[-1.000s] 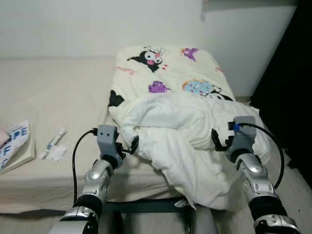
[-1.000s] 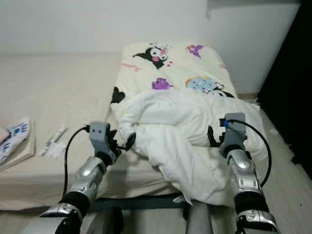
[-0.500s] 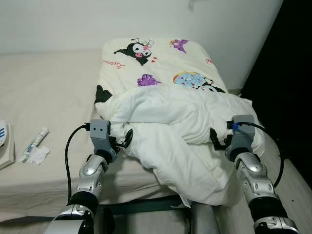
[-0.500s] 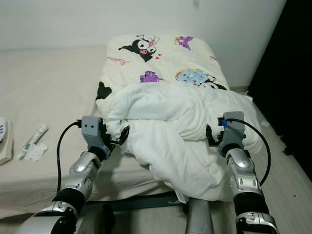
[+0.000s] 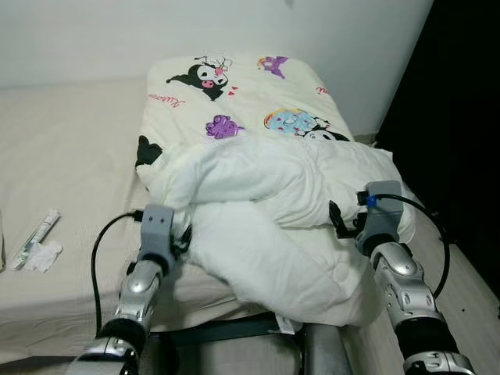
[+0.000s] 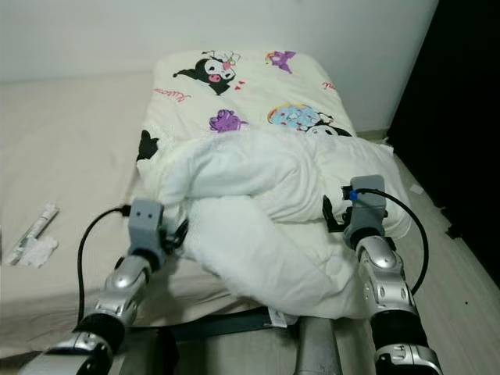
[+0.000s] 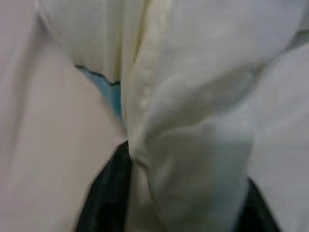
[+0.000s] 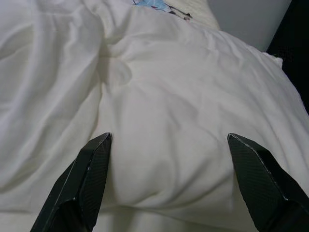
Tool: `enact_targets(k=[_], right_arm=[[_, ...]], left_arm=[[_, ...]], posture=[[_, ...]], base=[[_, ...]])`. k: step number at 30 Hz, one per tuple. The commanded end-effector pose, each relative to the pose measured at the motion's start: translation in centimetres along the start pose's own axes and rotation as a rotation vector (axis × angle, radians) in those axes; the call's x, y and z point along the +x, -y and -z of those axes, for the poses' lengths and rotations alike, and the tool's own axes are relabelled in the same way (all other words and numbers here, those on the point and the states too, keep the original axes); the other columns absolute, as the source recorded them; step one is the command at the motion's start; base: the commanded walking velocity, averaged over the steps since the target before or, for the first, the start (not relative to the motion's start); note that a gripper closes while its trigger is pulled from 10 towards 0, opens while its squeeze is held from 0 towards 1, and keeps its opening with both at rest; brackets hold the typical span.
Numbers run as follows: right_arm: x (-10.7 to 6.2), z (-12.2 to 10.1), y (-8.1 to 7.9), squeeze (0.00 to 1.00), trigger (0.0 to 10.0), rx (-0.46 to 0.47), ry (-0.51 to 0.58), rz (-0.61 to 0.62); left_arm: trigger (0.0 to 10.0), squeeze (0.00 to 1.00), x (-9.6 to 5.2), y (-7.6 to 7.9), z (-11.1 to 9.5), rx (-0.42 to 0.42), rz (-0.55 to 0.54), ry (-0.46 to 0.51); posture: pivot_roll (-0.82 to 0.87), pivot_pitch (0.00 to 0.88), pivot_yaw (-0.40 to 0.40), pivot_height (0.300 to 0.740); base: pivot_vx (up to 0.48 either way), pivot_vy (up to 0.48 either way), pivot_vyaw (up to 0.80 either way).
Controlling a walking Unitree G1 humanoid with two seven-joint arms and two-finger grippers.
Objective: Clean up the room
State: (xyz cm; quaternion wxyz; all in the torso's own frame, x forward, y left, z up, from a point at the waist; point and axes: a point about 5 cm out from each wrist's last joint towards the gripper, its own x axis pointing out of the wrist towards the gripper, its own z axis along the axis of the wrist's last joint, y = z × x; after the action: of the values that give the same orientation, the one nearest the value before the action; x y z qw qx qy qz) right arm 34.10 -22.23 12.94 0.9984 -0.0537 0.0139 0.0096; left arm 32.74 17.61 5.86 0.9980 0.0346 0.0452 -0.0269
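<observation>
Left gripper point(image 7: 186, 193) is open around a fold of the white duvet point(image 5: 273, 234), which lies bunched at the bed's point(image 5: 70, 156) foot with one lobe spilling over the edge at 6 o'clock, while my right gripper point(image 8: 169, 183) rests with fingers spread wide against its bulge at 3 o'clock. Soft, light and puffy, the duvet will likely sag and slide from any shallow pinch, so I judge a deep bite on a seamed edge safest. Its cartoon-print side point(image 5: 234, 94) stretches toward 12 o'clock.

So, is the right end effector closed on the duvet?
No, the right end effector is open, its fingers spread wide against the duvet.
</observation>
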Motion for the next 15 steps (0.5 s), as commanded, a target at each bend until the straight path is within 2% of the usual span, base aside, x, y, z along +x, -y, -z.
enact_targets(k=[1,3,6,10,15], right_arm=[[-0.2,0.5,-0.6,0.0,10.0,-0.006,-0.022,-0.017],[-0.2,0.6,-0.7,0.0,10.0,-0.007,-0.024,-0.021],[-0.2,0.7,-1.3,0.0,10.0,-0.017,-0.031,-0.034],[-0.2,0.7,-1.4,0.0,10.0,-0.024,-0.034,-0.037],[-0.4,1.4,-1.5,0.0,10.0,-0.031,-0.056,-0.03]], left_arm=[[0.0,0.0,-0.6,-1.4,0.8,0.004,-0.05,-0.04],[0.0,0.0,-0.8,-1.7,1.0,0.003,-0.065,-0.041],[0.0,0.0,-1.7,-3.1,1.5,-0.01,-0.149,-0.035],[0.0,0.0,-2.4,-4.1,1.9,-0.024,-0.194,-0.038],[0.0,0.0,-5.7,-5.9,4.2,-0.003,-0.234,-0.084]], posture=[[-0.12,0.136,0.041,0.465],[-0.11,0.14,0.042,0.465],[-0.1,0.139,0.049,0.465],[-0.09,0.142,0.06,0.465],[-0.08,0.147,0.068,0.465]], base=[[0.0,0.0,0.0],[0.0,0.0,0.0],[0.0,0.0,0.0],[0.0,0.0,0.0],[0.0,0.0,0.0]])
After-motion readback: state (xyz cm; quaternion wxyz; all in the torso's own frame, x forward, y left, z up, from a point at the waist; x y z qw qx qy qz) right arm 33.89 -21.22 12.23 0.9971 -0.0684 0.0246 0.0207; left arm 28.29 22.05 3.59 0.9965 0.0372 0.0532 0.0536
